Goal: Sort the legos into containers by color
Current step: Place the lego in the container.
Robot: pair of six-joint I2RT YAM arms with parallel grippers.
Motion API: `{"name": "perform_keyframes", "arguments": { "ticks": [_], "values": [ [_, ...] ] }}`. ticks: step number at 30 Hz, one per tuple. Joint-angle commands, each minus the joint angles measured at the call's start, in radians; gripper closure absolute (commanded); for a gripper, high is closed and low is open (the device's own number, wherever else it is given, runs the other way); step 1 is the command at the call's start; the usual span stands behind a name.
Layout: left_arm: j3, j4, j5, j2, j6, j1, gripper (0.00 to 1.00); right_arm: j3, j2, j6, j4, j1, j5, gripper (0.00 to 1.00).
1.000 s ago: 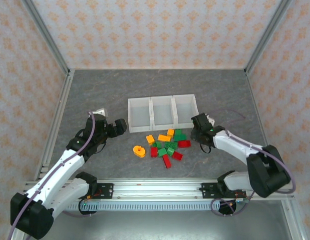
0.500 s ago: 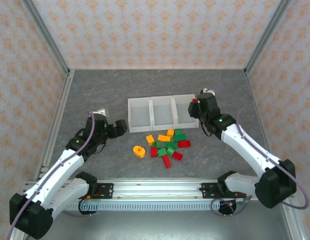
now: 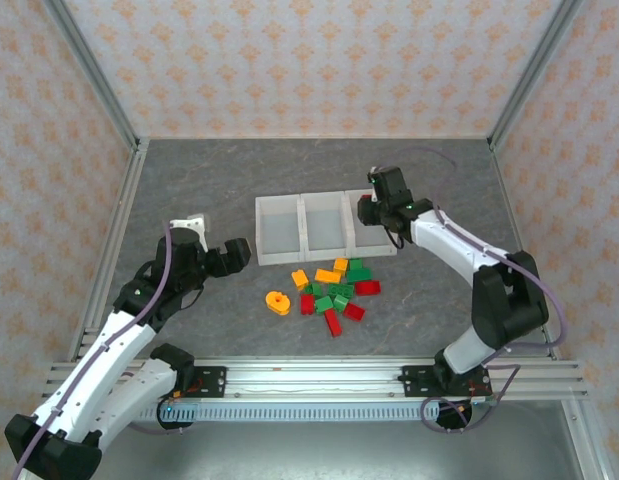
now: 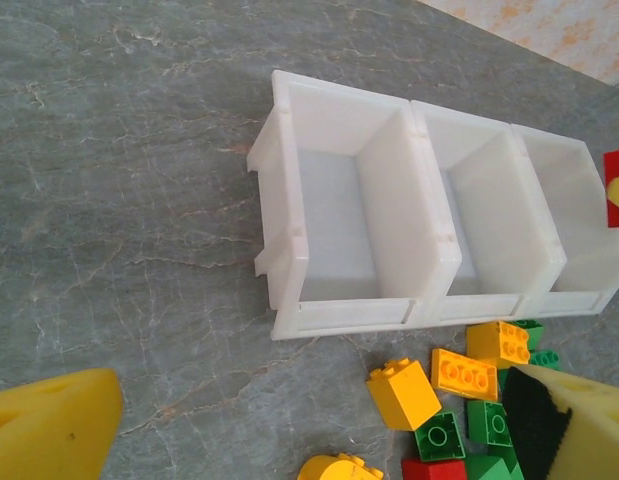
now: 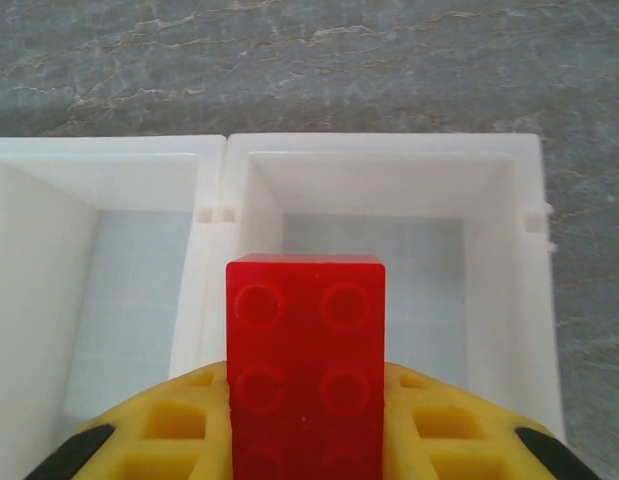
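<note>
At 1 o'clock on the worktop point(image 3: 189, 190), right end effector point(image 3: 369, 208) clamped on one red lego point(image 5: 305, 350), gripped between yellow pads point(image 5: 439, 440). Poised over the rightmost bin point(image 5: 379, 165) of the containers point(image 3: 302, 228), studs facing the wrist camera, long side pointing into that bin.

Three white open-topped bins joined in one row, just past the middle of the worktop toward 12 o'clock.

At 9 o'clock of the row, left end effector point(image 3: 237, 254) spread wide, its fingers point(image 4: 49, 425) well apart, aimed toward the row, near the left bin's outer wall.

At 6 o'clock of the containers, near the front walls, other legos point(image 3: 331, 285) lying loose in a cluster: red, green and orange-yellow mixed together, several touching. At 8 o'clock of that cluster and slightly apart from it, round orange piece point(image 3: 277, 301) with a hole through it.
</note>
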Motion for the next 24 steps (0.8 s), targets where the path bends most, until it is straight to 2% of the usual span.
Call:
{"name": "perform_keyframes", "arguments": {
  "ticks": [1, 8, 10, 15, 18, 24],
  "values": [
    [-0.010, -0.011, 0.017, -0.020, 0.030, -0.004, 0.01, 0.054, 0.021, -0.032, -0.002, -0.005, -0.036, 0.77],
    [-0.024, 0.014, 0.038, -0.047, 0.046, -0.005, 0.01, 0.097, 0.086, -0.032, -0.067, -0.006, -0.005, 0.69],
    [-0.024, 0.014, 0.040, -0.047, 0.049, -0.005, 0.01, 0.098, 0.088, -0.027, -0.081, -0.007, 0.009, 0.61],
    [-0.026, 0.017, 0.037, -0.049, 0.047, -0.006, 0.01, 0.082, 0.043, 0.022, -0.108, -0.007, 0.019, 0.31],
    [-0.027, 0.019, 0.039, -0.044, 0.046, -0.006, 0.01, 0.070, -0.015, 0.064, -0.137, -0.007, 0.005, 0.22],
    [-0.031, 0.032, 0.049, -0.043, 0.046, -0.005, 0.01, 0.036, -0.154, 0.096, -0.248, -0.004, -0.064, 0.19]
  ]
}}
